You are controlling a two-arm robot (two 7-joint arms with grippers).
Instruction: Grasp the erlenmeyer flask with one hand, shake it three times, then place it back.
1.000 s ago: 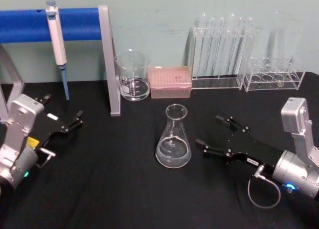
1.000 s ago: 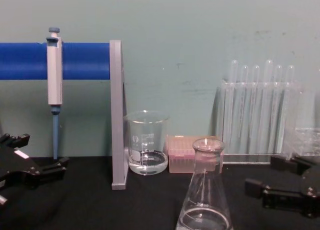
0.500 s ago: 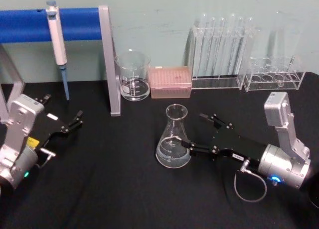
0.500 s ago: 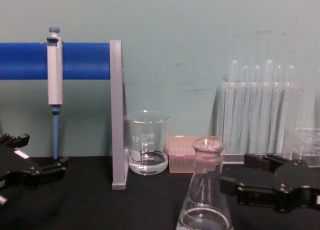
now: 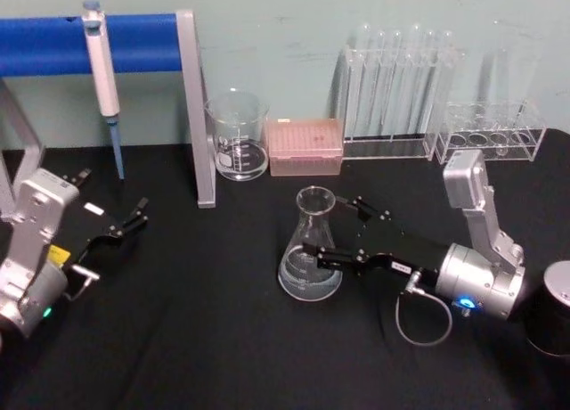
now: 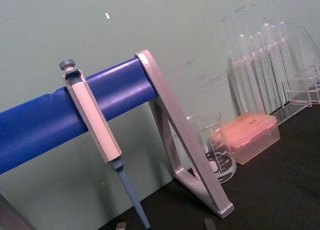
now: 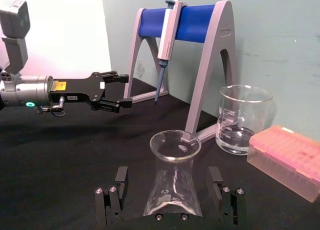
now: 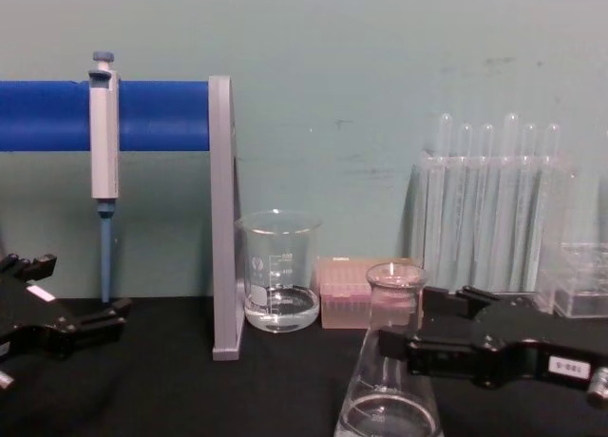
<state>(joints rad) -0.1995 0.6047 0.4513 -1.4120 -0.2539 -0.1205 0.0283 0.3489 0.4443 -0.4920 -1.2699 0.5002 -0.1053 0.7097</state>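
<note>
The clear erlenmeyer flask (image 5: pixel 308 272) stands upright on the black table, a little liquid in its base. My right gripper (image 5: pixel 334 230) reaches in from the right and is open, one finger on each side of the flask's cone. In the right wrist view the flask (image 7: pixel 173 187) sits between the two fingers (image 7: pixel 120 179), with a gap on both sides. The chest view has the right gripper (image 8: pixel 410 321) level with the neck of the flask (image 8: pixel 385 399). At the table's left, my left gripper (image 5: pixel 125 225) is parked and open, holding nothing.
Behind the flask stand a glass beaker (image 5: pixel 237 135) and a pink tip box (image 5: pixel 305 146). Racks of test tubes (image 5: pixel 392 89) line the back right. A pipette (image 5: pixel 101 62) hangs on the blue-barred stand (image 5: pixel 198 116) at back left. The dark cylinder (image 5: pixel 552 307) far right is part of my right arm.
My right gripper has moved left across the table until its open fingers flank the flask. The flask and the left arm have stayed put.
</note>
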